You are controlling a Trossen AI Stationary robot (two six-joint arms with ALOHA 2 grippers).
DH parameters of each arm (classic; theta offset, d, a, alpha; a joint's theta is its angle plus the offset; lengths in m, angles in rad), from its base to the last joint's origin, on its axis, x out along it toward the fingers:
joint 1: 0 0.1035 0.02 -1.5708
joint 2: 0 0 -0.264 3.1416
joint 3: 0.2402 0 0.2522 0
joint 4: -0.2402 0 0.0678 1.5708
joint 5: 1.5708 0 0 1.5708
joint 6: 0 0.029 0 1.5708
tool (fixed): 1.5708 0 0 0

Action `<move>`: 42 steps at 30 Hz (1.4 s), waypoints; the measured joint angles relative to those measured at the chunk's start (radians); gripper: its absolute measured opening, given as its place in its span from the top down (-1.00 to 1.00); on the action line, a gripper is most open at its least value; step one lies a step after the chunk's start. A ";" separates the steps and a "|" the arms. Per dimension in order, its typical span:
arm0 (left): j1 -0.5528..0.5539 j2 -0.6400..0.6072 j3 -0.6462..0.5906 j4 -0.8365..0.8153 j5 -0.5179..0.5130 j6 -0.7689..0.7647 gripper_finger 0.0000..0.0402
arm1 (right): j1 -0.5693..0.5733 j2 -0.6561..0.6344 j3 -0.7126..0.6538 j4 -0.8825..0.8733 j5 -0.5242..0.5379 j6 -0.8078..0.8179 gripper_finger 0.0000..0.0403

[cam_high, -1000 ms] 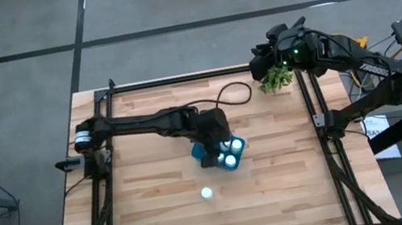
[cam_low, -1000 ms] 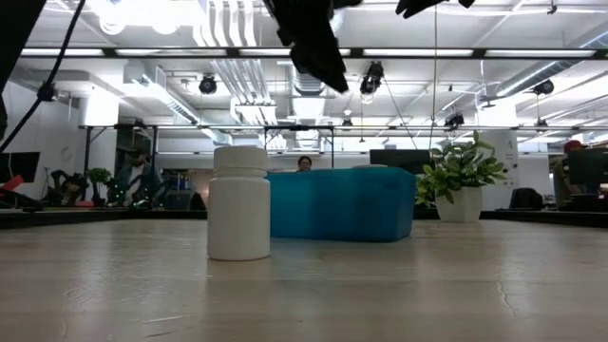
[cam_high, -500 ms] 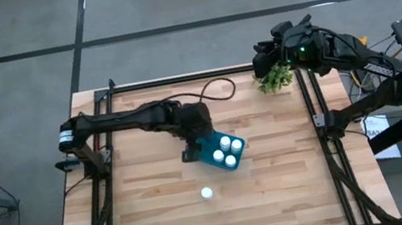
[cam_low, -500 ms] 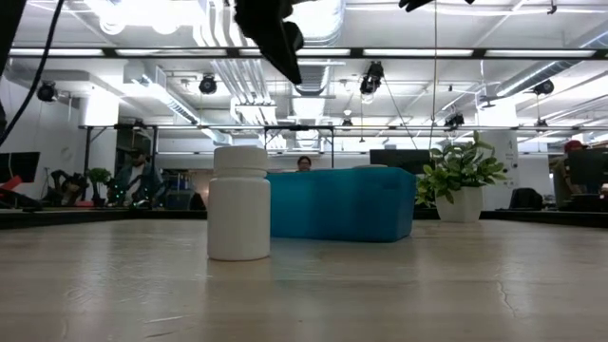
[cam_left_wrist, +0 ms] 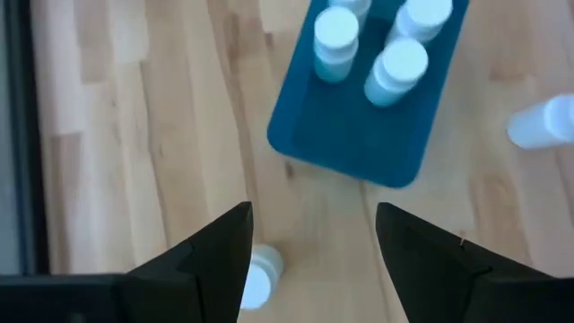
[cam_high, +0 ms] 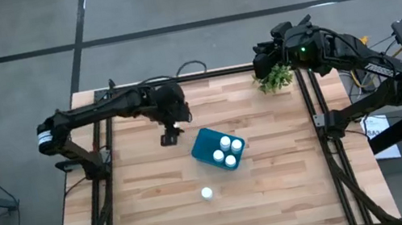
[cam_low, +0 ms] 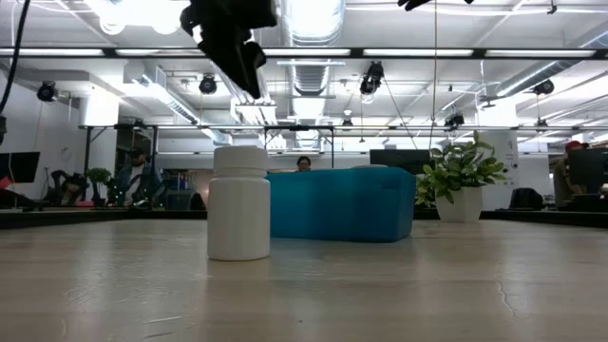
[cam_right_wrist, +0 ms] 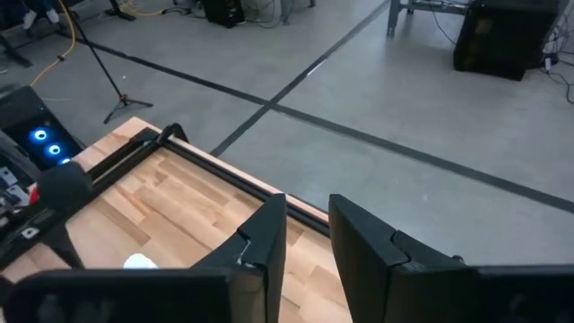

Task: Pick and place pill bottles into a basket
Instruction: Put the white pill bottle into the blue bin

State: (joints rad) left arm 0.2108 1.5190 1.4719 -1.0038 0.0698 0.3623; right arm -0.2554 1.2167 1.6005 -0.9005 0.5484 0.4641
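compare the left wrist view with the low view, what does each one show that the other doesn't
Only the left wrist view looks into the basket, showing four pill bottles standing inside, and a further bottle on the wood beside the open left gripper.

Only the low view shows the potted plant behind the basket and the room beyond, with people in it.

Both show the teal basket and a loose bottle standing on the table outside it.

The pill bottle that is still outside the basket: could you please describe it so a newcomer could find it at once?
Start at the teal-blue basket mid-table. Nearer the front edge, a white pill bottle stands upright, alone on bare wood. Unlike the bottles in the basket, it has nothing around it.
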 joint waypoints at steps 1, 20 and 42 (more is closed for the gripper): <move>0.015 -0.006 -0.011 0.001 0.018 0.010 -0.09 | 0.000 0.000 0.000 0.000 0.000 0.000 0.60; 0.193 0.061 -0.160 0.065 0.064 0.143 -0.09 | -0.001 0.000 0.000 0.001 0.000 -0.019 0.62; 0.243 0.201 -0.171 0.058 0.070 0.201 -0.09 | 0.000 0.001 0.000 0.002 0.002 -0.019 0.63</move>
State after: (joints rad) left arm 0.4541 1.7199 1.3014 -0.9455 0.1398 0.5634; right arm -0.2558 1.2179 1.6005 -0.8990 0.5503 0.4450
